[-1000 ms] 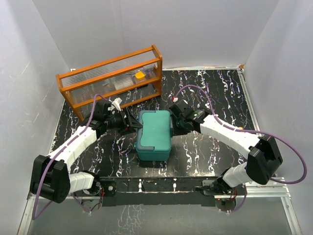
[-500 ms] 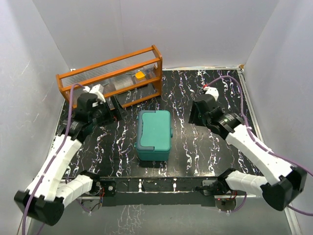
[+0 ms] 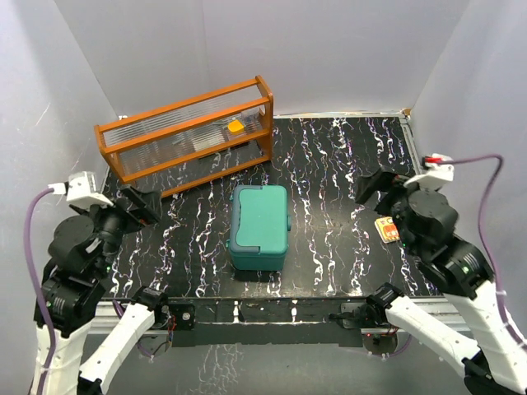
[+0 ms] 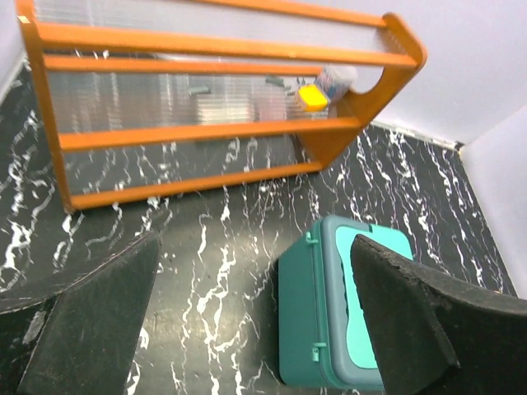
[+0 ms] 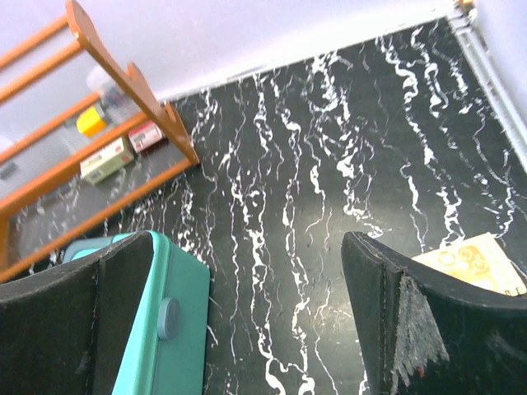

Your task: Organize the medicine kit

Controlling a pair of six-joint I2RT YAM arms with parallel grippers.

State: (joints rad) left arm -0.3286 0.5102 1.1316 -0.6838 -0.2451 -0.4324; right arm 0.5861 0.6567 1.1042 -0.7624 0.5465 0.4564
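The medicine kit (image 3: pixel 259 228) is a teal-green box with its lid closed, standing in the middle of the black marbled table. It also shows in the left wrist view (image 4: pixel 346 317) and the right wrist view (image 5: pixel 169 317). My left gripper (image 3: pixel 142 207) hangs raised well to the left of the kit, open and empty; its fingers (image 4: pixel 90 321) frame the kit from afar. My right gripper (image 3: pixel 380 191) is raised to the kit's right, open and holding nothing, and the kit's edge lies behind its left finger (image 5: pixel 74 321).
An orange-brown wooden rack (image 3: pixel 185 136) with clear ribbed panels stands at the back left, with a yellow item (image 4: pixel 313 96) and small boxes (image 5: pixel 107 160) inside. A small yellow-orange packet (image 3: pixel 385 229) lies on the table by the right arm. White walls enclose the table.
Both grippers were against the kit's left and right sides. They have let go, opened wide, and pulled up and back toward their own sides. The kit has stayed in place.
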